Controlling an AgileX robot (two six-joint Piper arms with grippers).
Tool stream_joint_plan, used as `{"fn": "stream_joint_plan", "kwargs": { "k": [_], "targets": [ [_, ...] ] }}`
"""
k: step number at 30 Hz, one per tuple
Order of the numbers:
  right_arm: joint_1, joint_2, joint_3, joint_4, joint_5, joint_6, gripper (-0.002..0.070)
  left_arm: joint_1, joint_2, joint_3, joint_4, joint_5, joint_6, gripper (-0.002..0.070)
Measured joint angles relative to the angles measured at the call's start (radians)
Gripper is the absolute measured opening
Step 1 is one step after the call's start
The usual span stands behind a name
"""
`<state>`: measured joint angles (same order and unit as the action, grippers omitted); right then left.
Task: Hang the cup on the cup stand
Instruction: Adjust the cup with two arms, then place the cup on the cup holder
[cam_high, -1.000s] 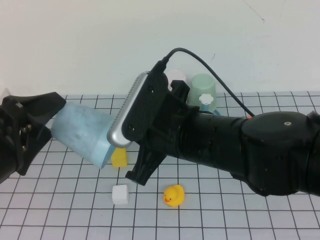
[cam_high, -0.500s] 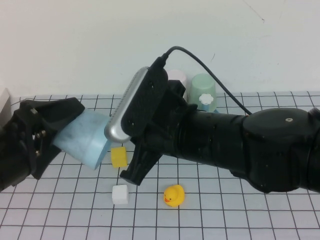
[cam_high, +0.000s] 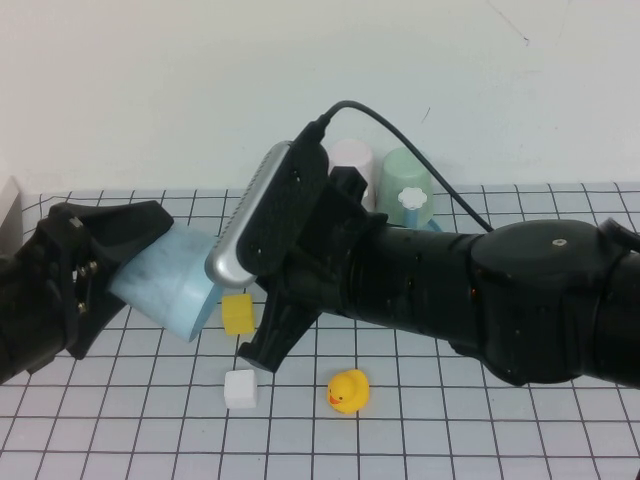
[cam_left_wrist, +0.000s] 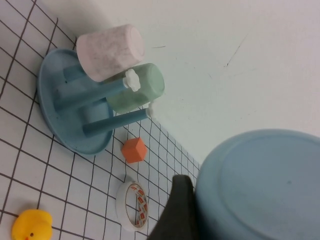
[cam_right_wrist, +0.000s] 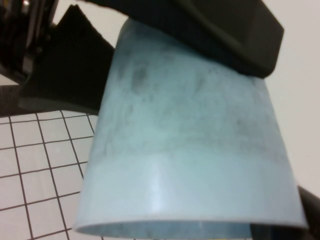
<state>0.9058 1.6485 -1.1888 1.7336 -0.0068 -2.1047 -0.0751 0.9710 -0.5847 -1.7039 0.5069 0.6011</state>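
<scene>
Light blue speckled plastic, that cup (cam_high: 168, 283), tipped well over with its long axis slanting across the left half of the high view. Wide open rim aimed down and toward the middle of the desk (cam_high: 420, 440), flat closed base aimed up and out to the left. Held off the desk, clear of the grid squares below.

Left claw (cam_high: 100, 265) wrapped round the base end, fingers (cam_high: 120, 228) spread wide over the cup's wall, so gripping the cup rather than hanging open. Base filling the corner of the left wrist view (cam_left_wrist: 265, 185), one dark finger (cam_left_wrist: 177, 210) right against it.

Right claw (cam_high: 262, 345) coming across from the right, just beside the rim end of the cup. Fingers pressed together, nothing pinched. In the right wrist view, a black finger (cam_right_wrist: 210, 30) lying along the cup's upper side (cam_right_wrist: 190, 150), looks like touching.

Cup stand (cam_left_wrist: 55, 112) well apart, at the back of the desk near the wall, with a pale pink cup (cam_left_wrist: 110, 50) and a mint green cup (cam_left_wrist: 142, 90) already on its pegs.

Scattered on the desk: yellow block (cam_high: 237, 313) just under the rim, white block (cam_high: 240, 388), rubber duck (cam_high: 348, 391), plus an orange block (cam_left_wrist: 133, 150) and a tape roll (cam_left_wrist: 132, 205) near the stand.
</scene>
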Motion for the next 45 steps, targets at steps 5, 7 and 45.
{"fn": "stream_joint_plan", "kwargs": {
  "k": [5,7,45],
  "targets": [
    [0.0,0.002,0.0,0.0,0.0,0.0,0.0025,0.0,0.0,0.0,0.0,-0.002,0.014,0.0582],
    [0.0,0.002,0.0,0.0,0.007,-0.002,0.0031,0.0,0.0,0.0,0.0,-0.002,0.028,0.0582],
    [0.0,-0.472,0.449,0.0,-0.007,0.057,0.0029,0.0,0.033,-0.278,0.004,0.005,0.728,0.0578]
  ]
}}
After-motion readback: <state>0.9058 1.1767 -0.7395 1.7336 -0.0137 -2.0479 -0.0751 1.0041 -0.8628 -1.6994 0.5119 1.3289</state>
